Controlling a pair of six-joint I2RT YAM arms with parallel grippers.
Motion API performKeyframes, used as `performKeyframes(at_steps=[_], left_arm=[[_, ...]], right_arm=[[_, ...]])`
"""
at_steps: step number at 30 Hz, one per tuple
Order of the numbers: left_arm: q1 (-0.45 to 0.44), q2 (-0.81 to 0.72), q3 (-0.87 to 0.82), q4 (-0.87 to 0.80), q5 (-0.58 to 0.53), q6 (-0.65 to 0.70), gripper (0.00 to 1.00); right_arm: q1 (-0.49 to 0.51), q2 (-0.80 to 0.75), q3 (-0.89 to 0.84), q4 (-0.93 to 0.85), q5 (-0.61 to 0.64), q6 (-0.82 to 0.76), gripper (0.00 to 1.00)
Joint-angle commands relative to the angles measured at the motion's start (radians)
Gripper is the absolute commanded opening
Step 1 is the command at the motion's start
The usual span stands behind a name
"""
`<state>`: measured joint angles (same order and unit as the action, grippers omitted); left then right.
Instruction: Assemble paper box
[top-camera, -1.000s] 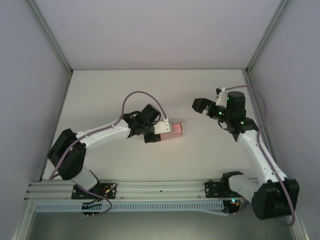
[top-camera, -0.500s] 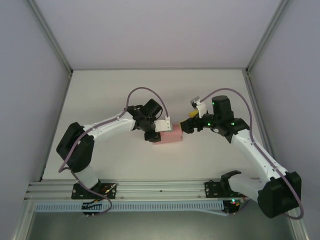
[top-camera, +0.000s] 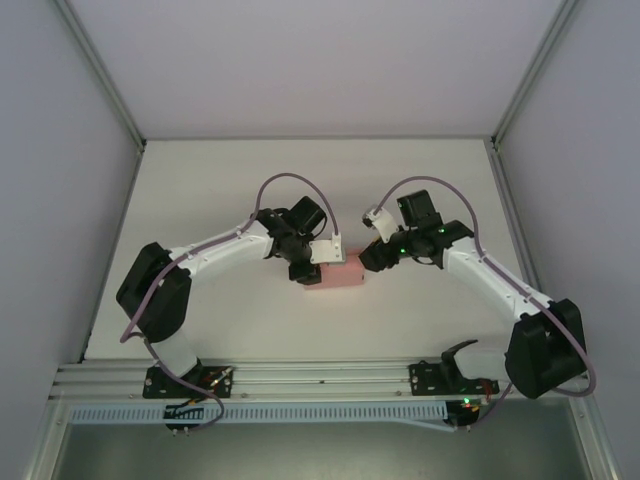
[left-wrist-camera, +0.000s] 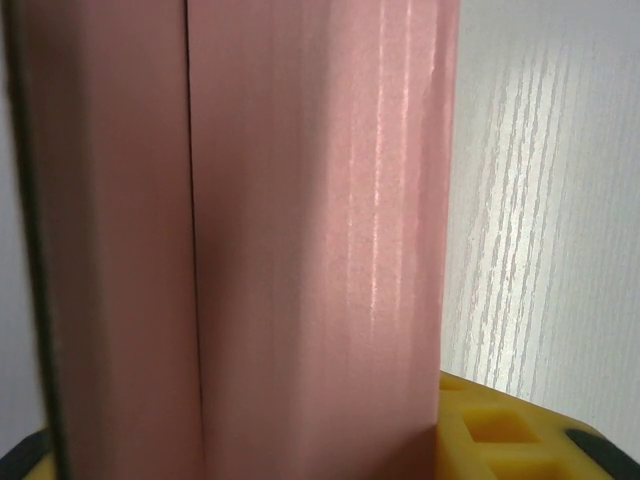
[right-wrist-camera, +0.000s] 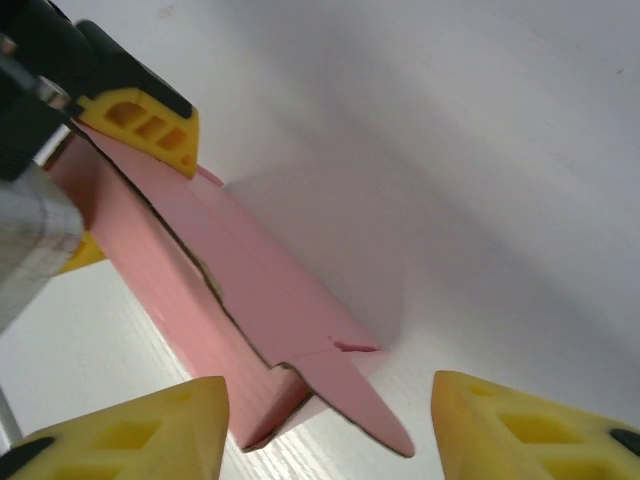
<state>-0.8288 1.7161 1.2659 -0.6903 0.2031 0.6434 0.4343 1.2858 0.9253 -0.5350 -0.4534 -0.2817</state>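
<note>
- Your left gripper (top-camera: 322, 266) is closed onto the left end of the paper box (top-camera: 340, 277), with one yellow pad (right-wrist-camera: 140, 122) pressed to each broad face.
- The pink box sits near the middle of the white table (top-camera: 430, 180), between the two arms, with its length running left to right.
- From the right wrist camera the box stands on a long edge, opened into a hollow sleeve. Whether it touches the table or hangs just above it cannot be told.
- In the left wrist camera you see the box's pink face right up against the lens, with a crease running along it and one yellow fingertip (left-wrist-camera: 500, 440) beside it.
- Your right gripper (top-camera: 366, 260) is spread wide and holds nothing. Its two yellow fingers (right-wrist-camera: 130, 435) sit on either side of the box's right end.
- An end flap (right-wrist-camera: 355, 395) sticks out unfolded from that right end, pointing into the gap between your right fingers.
- Whether either right finger touches the box cannot be told.
</note>
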Motion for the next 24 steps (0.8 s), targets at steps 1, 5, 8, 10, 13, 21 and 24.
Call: performKeyframes(at_steps=[1,5,8,10,13,21,24], left_arm=[[0.005,0.025,0.015,-0.071,0.007,0.019,0.40],[0.004,0.025,0.018,-0.075,0.004,0.013,0.40],[0.005,0.018,0.018,-0.068,0.007,0.016,0.40],[0.005,0.015,0.021,-0.067,0.007,0.020,0.40],[0.004,0.014,0.026,-0.068,0.007,0.023,0.40],[0.005,0.014,0.025,-0.032,-0.062,-0.019,0.39],[0.004,0.007,0.021,-0.019,-0.066,-0.021,0.39]], right_arm=[[0.011,0.014,0.033,-0.033,0.023,-0.025,0.53],[0.011,0.000,0.028,-0.017,0.019,-0.025,0.55],[0.011,-0.001,0.012,0.010,0.005,-0.025,0.50],[0.012,0.014,0.014,0.009,-0.012,-0.027,0.46],[0.011,0.047,0.036,-0.015,-0.016,-0.025,0.36],[0.032,0.026,0.055,0.006,-0.071,0.128,0.04],[0.054,-0.028,0.013,0.073,-0.054,0.291,0.03]])
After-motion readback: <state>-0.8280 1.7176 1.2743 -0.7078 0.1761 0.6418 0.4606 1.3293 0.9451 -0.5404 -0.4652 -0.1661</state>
